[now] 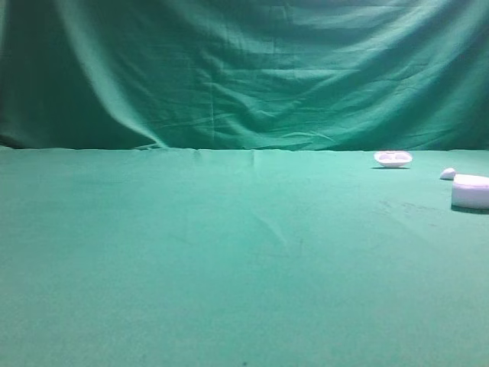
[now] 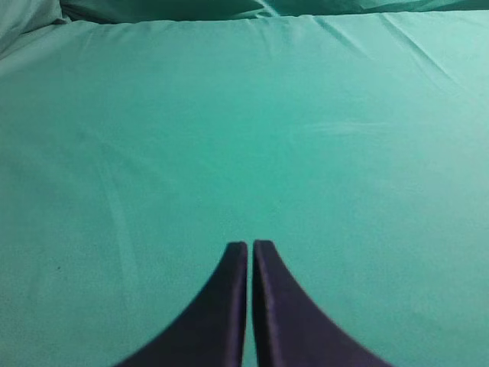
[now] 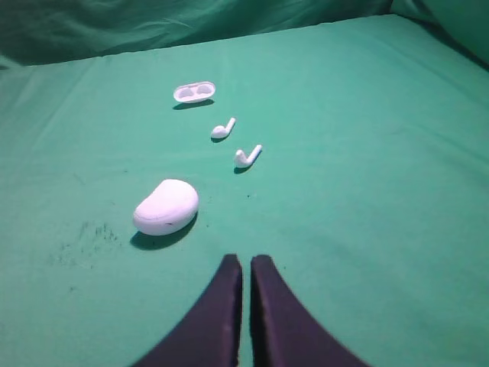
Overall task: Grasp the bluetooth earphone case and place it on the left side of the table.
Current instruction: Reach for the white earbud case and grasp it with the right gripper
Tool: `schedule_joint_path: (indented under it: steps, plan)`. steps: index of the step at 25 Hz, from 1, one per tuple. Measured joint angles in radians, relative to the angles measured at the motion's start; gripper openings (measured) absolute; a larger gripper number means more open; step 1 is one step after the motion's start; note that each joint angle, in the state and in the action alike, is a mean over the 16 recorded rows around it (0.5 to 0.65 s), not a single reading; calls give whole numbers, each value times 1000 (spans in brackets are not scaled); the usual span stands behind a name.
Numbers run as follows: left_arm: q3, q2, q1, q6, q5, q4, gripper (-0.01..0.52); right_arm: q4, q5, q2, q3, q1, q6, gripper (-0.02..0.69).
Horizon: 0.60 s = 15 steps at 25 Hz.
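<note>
Bluetooth earphone case, white and rounded, lies on the green bench at 11 o'clock from the right gripper, near it but apart; in the high view it sits at the far right edge. 2 loose earbuds lie beyond it toward 12 o'clock, then a shallow white dish. Right gripper narrow, jaws together, holding nothing. Left gripper also narrow, over bare cloth.

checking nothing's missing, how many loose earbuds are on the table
2. One earbud lies just past the other earbud, both between the open tray and the bluetooth earphone case. Others could be out of view.
</note>
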Motion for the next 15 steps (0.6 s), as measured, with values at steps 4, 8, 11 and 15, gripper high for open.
schedule_joint_path:
  steps: [4, 8, 11, 15]
  plan:
    - [0, 0, 0, 0, 0, 0, 0, 0, 0, 0, 0, 0, 0, 0]
    - [0, 0, 0, 0, 0, 0, 0, 0, 0, 0, 0, 0, 0, 0]
    - [0, 0, 0, 0, 0, 0, 0, 0, 0, 0, 0, 0, 0, 0]
    - [0, 0, 0, 0, 0, 0, 0, -1, 0, 0, 0, 0, 0, 0]
